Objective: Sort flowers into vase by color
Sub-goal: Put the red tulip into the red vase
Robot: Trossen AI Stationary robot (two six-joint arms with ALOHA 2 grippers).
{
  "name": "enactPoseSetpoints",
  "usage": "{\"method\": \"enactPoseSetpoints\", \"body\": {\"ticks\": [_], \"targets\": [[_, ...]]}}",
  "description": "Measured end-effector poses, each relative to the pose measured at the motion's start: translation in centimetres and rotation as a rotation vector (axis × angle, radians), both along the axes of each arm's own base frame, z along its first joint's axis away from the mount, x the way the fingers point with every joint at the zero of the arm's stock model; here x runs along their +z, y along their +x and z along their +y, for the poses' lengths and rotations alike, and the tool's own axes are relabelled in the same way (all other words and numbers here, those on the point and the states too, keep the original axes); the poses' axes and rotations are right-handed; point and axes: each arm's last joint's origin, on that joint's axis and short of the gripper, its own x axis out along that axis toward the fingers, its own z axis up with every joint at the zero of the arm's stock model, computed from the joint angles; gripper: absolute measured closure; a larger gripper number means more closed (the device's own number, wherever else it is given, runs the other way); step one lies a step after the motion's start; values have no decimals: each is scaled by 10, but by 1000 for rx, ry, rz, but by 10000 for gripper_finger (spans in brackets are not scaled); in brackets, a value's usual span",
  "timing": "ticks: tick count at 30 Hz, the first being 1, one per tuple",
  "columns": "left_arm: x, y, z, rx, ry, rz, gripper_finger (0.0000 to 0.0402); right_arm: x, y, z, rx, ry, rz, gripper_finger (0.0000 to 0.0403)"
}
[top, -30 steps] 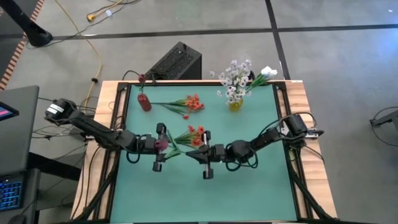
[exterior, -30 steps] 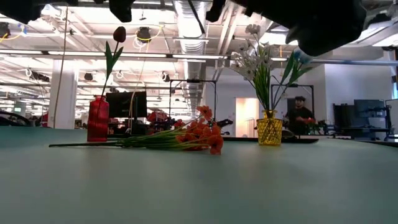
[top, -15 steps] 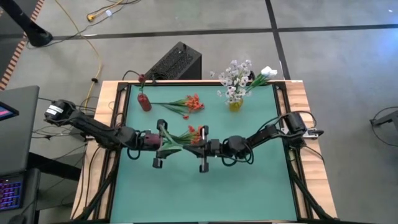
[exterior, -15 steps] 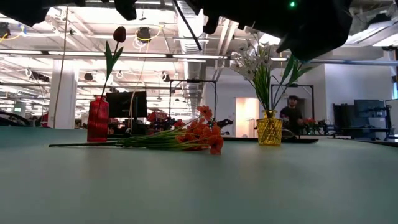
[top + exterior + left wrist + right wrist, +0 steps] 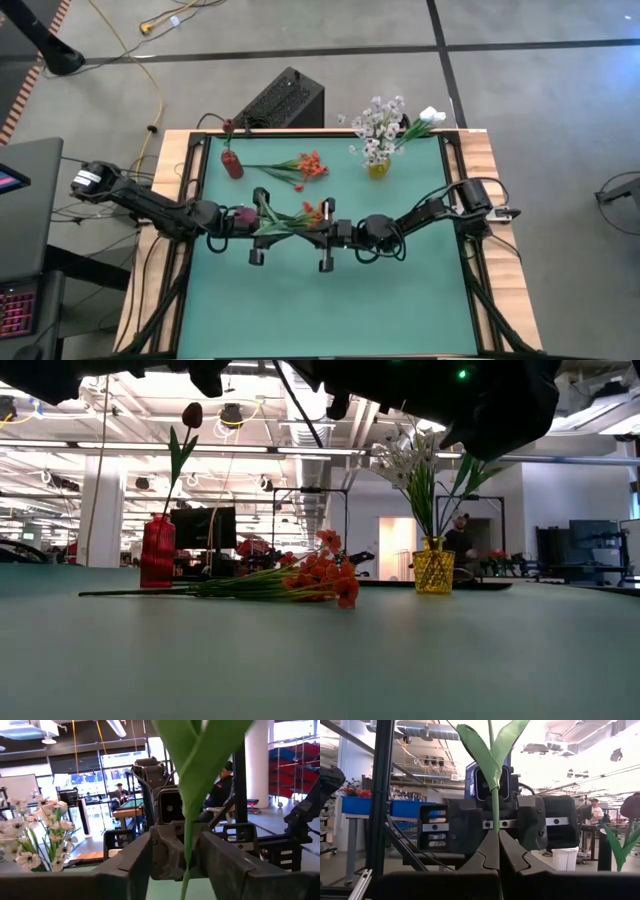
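Both grippers meet on one flower at mid-table

I see the left gripper (image 5: 258,226) and right gripper (image 5: 326,235) facing each other over a red-orange flower (image 5: 300,215); a second red-orange flower (image 5: 303,167) lies beside the red vase (image 5: 232,165), white flowers (image 5: 378,130) fill the yellow vase (image 5: 378,169)

Bright overhead light, blurred foreground
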Motion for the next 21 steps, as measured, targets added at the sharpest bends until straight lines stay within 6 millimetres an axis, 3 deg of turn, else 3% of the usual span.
{"method": "enactPoseSetpoints", "body": {"ticks": [8, 21], "targets": [[0, 0, -1, -44, 56, -6, 386, 0, 0, 0, -1, -2, 0, 377], [0, 0, -1, -10, 74, 1, 401, 6, 6, 2, -2, -12, 30, 312]]}}
